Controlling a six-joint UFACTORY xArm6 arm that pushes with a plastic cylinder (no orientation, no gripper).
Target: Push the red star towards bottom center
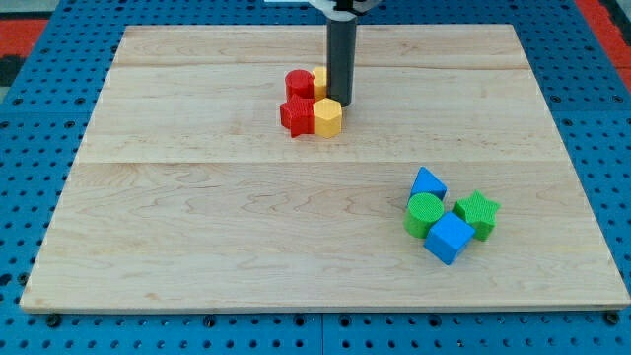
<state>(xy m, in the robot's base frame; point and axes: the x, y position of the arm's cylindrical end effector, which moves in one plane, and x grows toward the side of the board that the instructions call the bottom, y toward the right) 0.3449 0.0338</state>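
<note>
Red star (296,115) near top centre of wooden surface (197,247), touching yellow hexagon (327,116), below red cylinder (300,84). My tip (338,102) just beside hexagon, upper right. No fingers fitted: plain rod. Probably positioned to drive cluster downward.

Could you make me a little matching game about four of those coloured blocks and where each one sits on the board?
Blocks:
1. red star
2. yellow hexagon
3. blue cube
4. green star

Places:
A. lowest block in the group at the view's right
B. just to the view's left of the yellow hexagon, touching it
C. right-hand end of the group at the view's right
D. just below my tip

Pairs: 1-B, 2-D, 3-A, 4-C
</note>
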